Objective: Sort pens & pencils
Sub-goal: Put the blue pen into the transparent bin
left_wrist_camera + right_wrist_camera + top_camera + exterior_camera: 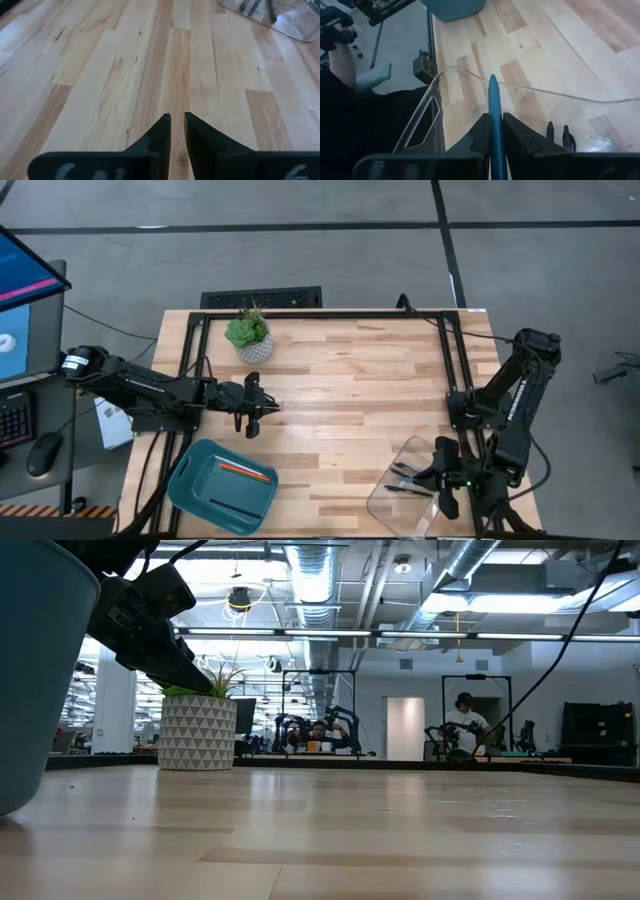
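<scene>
My right gripper [493, 120] hangs over the clear tray [440, 85] at the table's near right corner, shut on a teal-blue pen [494, 100]. Black pens [557, 135] lie on the floor of that tray [400, 480]. An orange-red pencil [245, 471] lies flat in the teal tray [200, 490] at the near left. My left gripper [177, 122] hovers over bare wood at the table's left [266, 406], shut but for a narrow slit, with nothing between its fingers. My right gripper pinches the teal-blue pen's shaft [494, 125] between its two fingers. The pen lies along the fingers, its free end [493, 80] sticking out past the fingertips; its rear end is hidden between them. The fingers slant down toward the table's left. The pen is clear of the tray.
A small potted plant [249, 338] stands at the far left. A dark frame [330, 313] runs along the table's far edge and sides. Bare wood lies between the two trays. People show in the room beyond the table [465, 725].
</scene>
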`<state>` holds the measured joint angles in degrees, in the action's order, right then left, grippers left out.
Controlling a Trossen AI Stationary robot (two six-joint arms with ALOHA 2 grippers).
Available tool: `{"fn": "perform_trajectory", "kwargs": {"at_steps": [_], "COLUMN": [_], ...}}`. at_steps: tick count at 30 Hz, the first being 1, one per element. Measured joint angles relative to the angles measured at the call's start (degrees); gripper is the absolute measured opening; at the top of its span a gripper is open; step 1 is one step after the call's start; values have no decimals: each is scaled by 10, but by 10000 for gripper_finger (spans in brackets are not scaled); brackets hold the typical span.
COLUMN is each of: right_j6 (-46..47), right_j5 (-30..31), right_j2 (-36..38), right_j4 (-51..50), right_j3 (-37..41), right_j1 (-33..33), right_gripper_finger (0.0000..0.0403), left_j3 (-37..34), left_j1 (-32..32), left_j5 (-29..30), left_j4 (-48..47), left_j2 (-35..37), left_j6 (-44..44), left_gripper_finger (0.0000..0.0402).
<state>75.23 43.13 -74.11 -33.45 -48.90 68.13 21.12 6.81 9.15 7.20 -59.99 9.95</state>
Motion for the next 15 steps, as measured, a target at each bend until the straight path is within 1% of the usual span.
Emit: {"fn": "perform_trajectory", "kwargs": {"at_steps": [7, 15], "right_j6": [16, 106], "right_j5": [-8, -11], "right_j2": [-3, -2], "right_j4": [0, -9], "right_j3": [3, 51], "right_j1": [15, 20], "right_gripper_finger": [62, 62], "left_j3": [0, 0], "left_j1": [0, 0], "left_j5": [0, -1], "left_j4": [0, 0], "left_j2": [0, 0], "left_j6": [0, 3], "left_gripper_finger": [45, 45]}}
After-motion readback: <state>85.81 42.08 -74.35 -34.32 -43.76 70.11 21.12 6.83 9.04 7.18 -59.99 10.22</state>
